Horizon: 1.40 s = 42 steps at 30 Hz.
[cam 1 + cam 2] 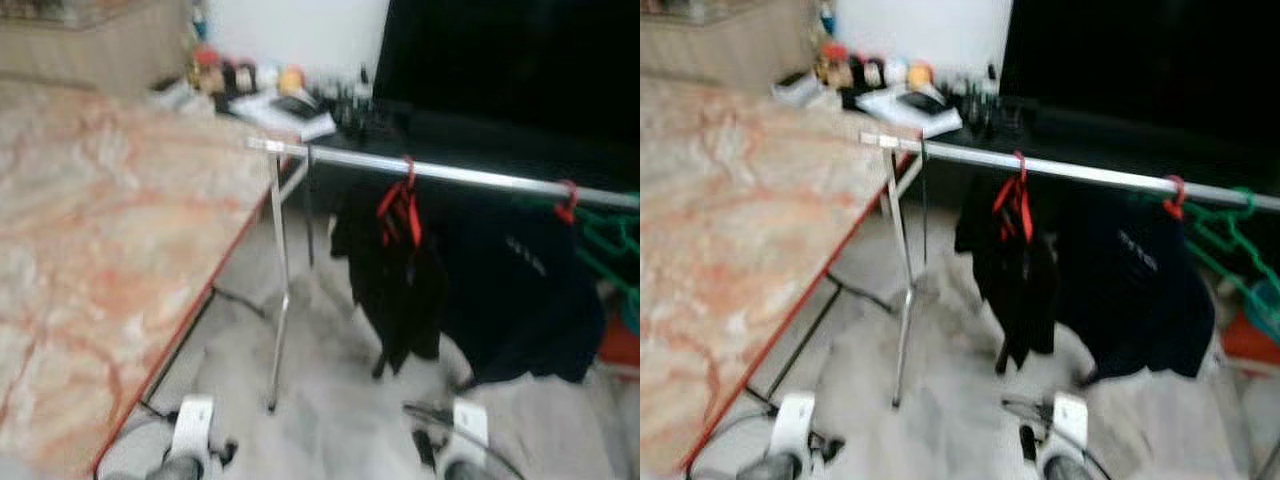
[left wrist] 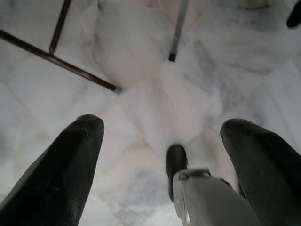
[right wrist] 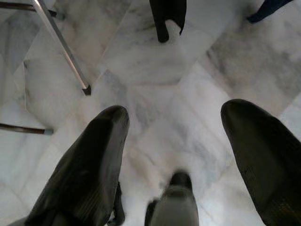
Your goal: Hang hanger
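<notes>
Marble floor [image 1: 330,400] runs under everything, pale with grey veining, and the whole scene's a bit blurry. Left of the clothes rail [image 1: 450,175] sits a table [image 1: 100,250] with an orange-marbled top, and beyond the rail's left end a cluttered bench [image 1: 270,100] with small bottles. On the rail, a red hanger [image 1: 402,205] carries a black garment [image 1: 395,285]; further right a second red hook [image 1: 567,200] holds a dark shirt [image 1: 520,300], then green hangers [image 1: 610,245] at the rail's far right. Below the rail, both arms hang low over the floor: left claw [image 2: 160,155] released, fingers spread, right claw [image 3: 171,160] likewise apart, gripping nothing.
</notes>
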Available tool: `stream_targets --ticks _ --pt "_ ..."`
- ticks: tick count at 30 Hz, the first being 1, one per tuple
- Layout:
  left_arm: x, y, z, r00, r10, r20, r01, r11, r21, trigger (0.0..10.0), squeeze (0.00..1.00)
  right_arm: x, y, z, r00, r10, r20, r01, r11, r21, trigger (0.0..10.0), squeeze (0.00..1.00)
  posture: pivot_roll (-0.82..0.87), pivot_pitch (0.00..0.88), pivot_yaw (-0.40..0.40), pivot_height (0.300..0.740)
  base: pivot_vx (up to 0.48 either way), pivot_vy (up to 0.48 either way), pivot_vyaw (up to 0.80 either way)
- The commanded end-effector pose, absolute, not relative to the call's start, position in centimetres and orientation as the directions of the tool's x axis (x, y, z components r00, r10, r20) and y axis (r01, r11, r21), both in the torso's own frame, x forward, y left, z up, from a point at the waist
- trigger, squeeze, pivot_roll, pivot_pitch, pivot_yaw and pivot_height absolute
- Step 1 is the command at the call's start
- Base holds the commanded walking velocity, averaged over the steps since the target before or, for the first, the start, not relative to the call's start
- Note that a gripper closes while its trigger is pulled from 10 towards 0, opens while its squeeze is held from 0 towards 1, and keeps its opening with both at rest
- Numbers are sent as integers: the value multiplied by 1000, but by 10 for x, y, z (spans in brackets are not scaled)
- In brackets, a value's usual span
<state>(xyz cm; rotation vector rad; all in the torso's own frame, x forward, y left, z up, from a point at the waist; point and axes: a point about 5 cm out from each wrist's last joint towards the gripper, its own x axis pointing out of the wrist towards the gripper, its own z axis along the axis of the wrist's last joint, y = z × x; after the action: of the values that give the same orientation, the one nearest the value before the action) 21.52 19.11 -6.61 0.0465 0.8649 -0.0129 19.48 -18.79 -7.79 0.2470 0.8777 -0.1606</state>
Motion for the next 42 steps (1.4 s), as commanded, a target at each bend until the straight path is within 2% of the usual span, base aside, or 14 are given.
stream_targets --ticks 1,8,12,16,24,30,35,38,42 --pt "215 184 -68 638 -15 -770 46 999 19 10000 0 191 -198 -78 622 -63 -781 250 960 122 10000 0 112 0 -22 740 379 0 0" --pt "214 184 -68 639 -10 -769 40 999 19 10000 0 193 -198 -77 644 -52 -763 225 966 124 10000 0 103 0 -23 740 364 0 0" --pt "213 184 -68 637 -7 -771 38 999 22 10000 0 195 -199 -75 665 -45 -745 208 970 128 10000 0 93 0 -26 740 0 0 0" --pt "212 184 -69 632 -9 -775 37 999 19 10000 0 233 -187 -51 796 -17 -605 141 977 158 10000 0 83 0 -32 740 0 0 0" --pt "209 184 -71 627 -6 -779 33 999 20 10000 0 232 -188 -46 852 -11 -523 106 983 152 10000 0 84 0 -41 740 0 0 0" --pt "208 185 -71 626 1 -780 30 999 25 10000 0 237 -187 -33 918 6 -397 53 989 138 10000 0 81 0 -43 740 0 0 0" --pt "208 185 -71 625 2 -781 30 999 27 10000 0 256 -189 -13 956 5 -294 33 992 123 10000 0 79 0 -40 740 0 0 0" --pt "208 185 -72 625 6 -781 29 999 31 10000 0 284 -181 14 981 29 -190 -4 991 130 10000 0 84 0 -40 740 0 0 0" --pt "208 186 -72 625 9 -781 25 999 32 10000 0 302 -172 33 989 69 -130 -54 992 114 10000 0 89 0 -34 740 0 0 0"
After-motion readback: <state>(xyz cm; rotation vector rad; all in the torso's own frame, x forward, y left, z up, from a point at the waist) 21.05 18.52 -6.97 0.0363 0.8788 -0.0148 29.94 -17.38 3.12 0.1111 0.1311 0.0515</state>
